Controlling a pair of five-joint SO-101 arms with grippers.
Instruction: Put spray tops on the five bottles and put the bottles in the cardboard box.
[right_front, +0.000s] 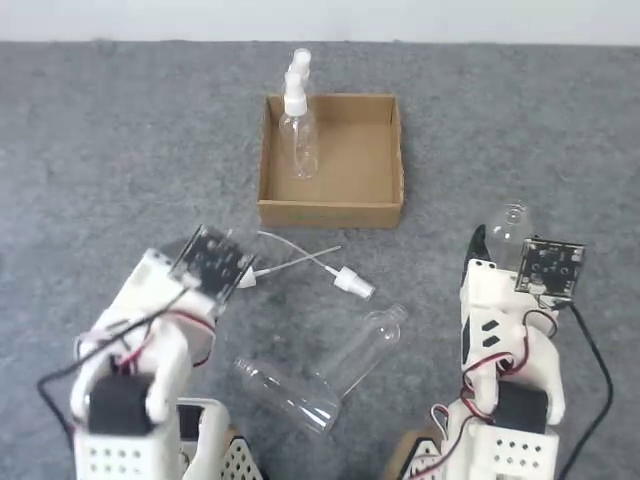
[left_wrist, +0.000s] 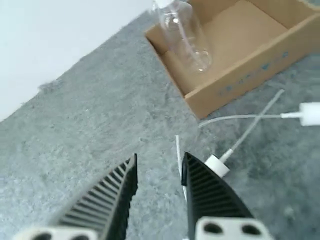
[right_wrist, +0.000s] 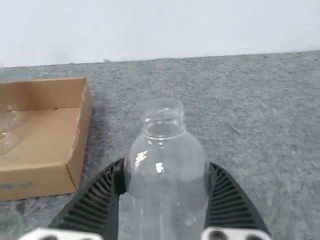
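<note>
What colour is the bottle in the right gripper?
Colourless and see-through: a clear plastic bottle with an open neck. The right wrist view shows it best.

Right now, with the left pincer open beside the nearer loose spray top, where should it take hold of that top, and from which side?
Probably the spray top by its white head, from above. It lies flat on the carpet, its thin tube trailing away from the left pincer. The head is the thickest part, and the open jaws could straddle it crosswise.
</note>
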